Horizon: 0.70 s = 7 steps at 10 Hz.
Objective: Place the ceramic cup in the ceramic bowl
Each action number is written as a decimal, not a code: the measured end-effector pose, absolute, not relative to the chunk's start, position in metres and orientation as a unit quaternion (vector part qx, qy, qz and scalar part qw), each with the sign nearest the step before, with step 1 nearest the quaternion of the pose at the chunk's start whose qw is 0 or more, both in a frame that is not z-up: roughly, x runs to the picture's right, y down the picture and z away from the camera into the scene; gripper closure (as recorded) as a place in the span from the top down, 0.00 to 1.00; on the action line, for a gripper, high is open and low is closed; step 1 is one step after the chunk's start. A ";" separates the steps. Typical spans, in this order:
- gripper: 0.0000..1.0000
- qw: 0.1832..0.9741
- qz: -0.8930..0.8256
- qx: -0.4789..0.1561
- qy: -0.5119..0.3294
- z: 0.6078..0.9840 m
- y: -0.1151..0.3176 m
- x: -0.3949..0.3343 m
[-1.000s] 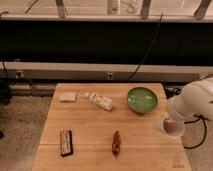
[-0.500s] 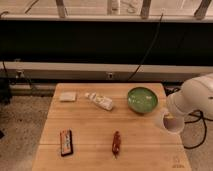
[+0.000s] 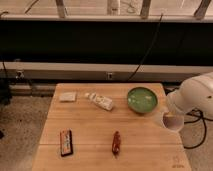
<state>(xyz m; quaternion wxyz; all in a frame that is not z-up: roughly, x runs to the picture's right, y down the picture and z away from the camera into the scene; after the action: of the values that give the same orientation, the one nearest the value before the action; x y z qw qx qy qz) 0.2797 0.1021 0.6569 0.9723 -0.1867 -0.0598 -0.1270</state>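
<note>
Ceramic cup [image 3: 172,122] gripped and lifted, hanging tilted right at the gripper [image 3: 168,115], over the near right edge of the table [image 3: 90,150]. Gripper closed on the ceramic cup, at the end of the white arm [image 3: 197,95] reaching in from the right; exact contact point on the rim or wall too small to tell.

Ceramic bowl [image 3: 142,99] just up and to the left of the gripper, near but apart from it, resting on the table. Looks empty: green inside, nothing visible in it.

Done so far, judging from the layout: cup picked up and brought close to the bowl. Left to do: carry the cup the short way left and away from the camera until above the bowl's centre, lower into it, release, pull back. Roughly past the halfway mark, with placement itself not yet made.

Well to the left of the gripper, out of the path: a white tube [image 3: 101,101] lying slantwise beyond the bowl, a pale block [image 3: 67,96] further left, a reddish stick [image 3: 116,142] and a dark bar [image 3: 66,142] toward the front edge. Nothing between gripper and bowl.
</note>
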 end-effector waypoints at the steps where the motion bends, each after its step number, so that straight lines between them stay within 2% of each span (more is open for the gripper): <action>1: 0.00 0.973 -0.129 -0.185 -0.058 0.658 0.101 0.279; 7: 0.00 0.975 -0.143 -0.163 -0.053 0.665 0.086 0.266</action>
<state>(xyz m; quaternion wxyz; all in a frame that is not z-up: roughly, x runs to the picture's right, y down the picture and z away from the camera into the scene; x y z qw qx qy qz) 0.2660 0.0860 0.6645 0.9747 -0.1634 -0.0535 -0.1427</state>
